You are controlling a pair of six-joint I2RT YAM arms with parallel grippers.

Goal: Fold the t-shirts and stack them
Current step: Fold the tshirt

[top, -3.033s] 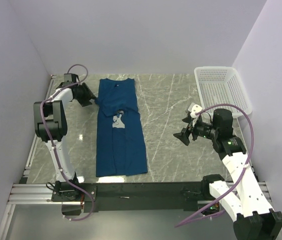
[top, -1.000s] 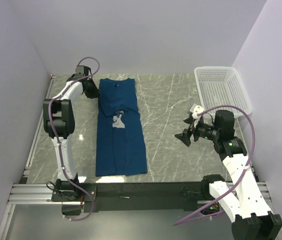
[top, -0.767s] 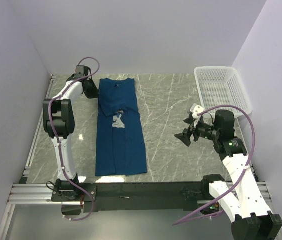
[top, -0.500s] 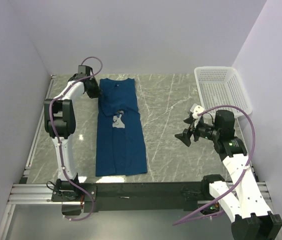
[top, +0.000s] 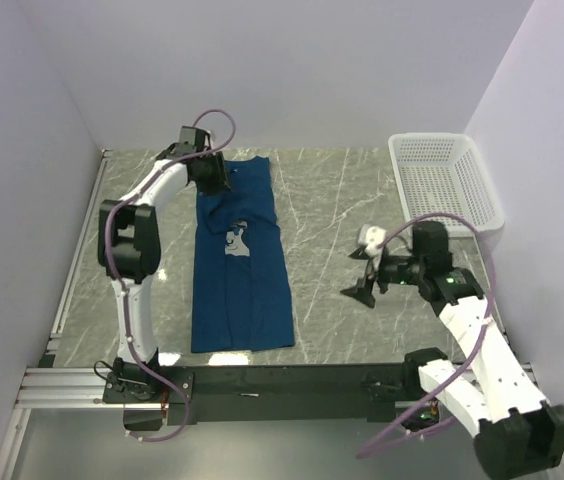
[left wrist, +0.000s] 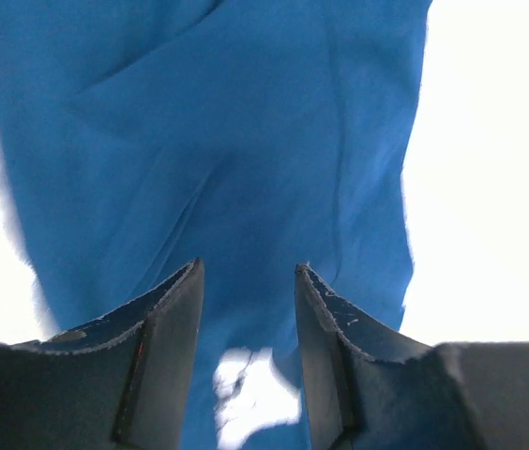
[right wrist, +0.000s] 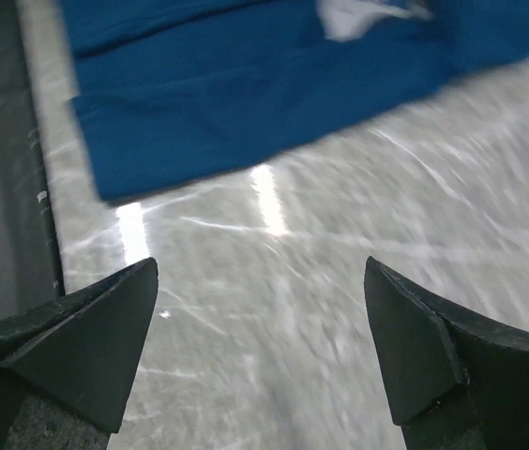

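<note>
Lining up a fold, our left claw (left wrist: 246, 272) hangs half-open over the t-shirt (top: 242, 285), right claw (right wrist: 260, 272) wide; next we'd pinch the bottom hem.

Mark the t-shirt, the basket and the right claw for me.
t-shirt (top: 242, 295), top view, on its lower body panel.
basket (top: 446, 190), top view, on its bare mesh floor.
right claw (right wrist: 261, 272), right wrist view, midway between its two fingertips.

Bright even light, glare streaks on table (right wrist: 340, 281), right wrist view motion-blurred, left wrist background overexposed
</note>
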